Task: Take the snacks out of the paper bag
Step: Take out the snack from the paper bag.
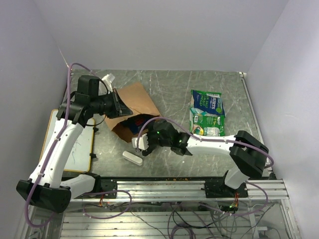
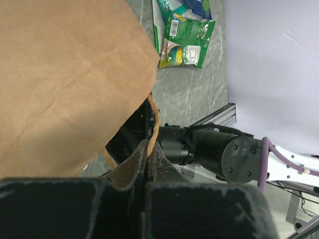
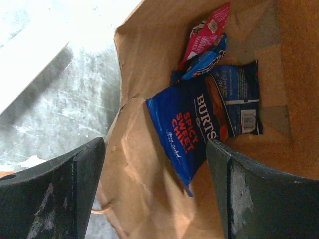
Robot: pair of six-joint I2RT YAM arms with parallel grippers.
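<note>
Right gripper (image 3: 155, 149) gapes at the bag (image 3: 139, 194) mouth, holding nothing; left gripper (image 2: 148, 149) pinches the bag's handle, propping it open; should that pinch slip, paper may fold over the snacks; inside: three blue packets (image 3: 199, 119), one red packet (image 3: 204, 35); on the table (image 1: 169, 89): two green packets (image 1: 207, 114), perhaps three.

Plain lilac walls (image 1: 164, 35) close in the grey marbled bench (image 1: 169, 89) behind it and on both sides. An aluminium rail (image 1: 169, 187) runs along the bench's near edge, with loose cables (image 1: 184, 219) tangled below it.
</note>
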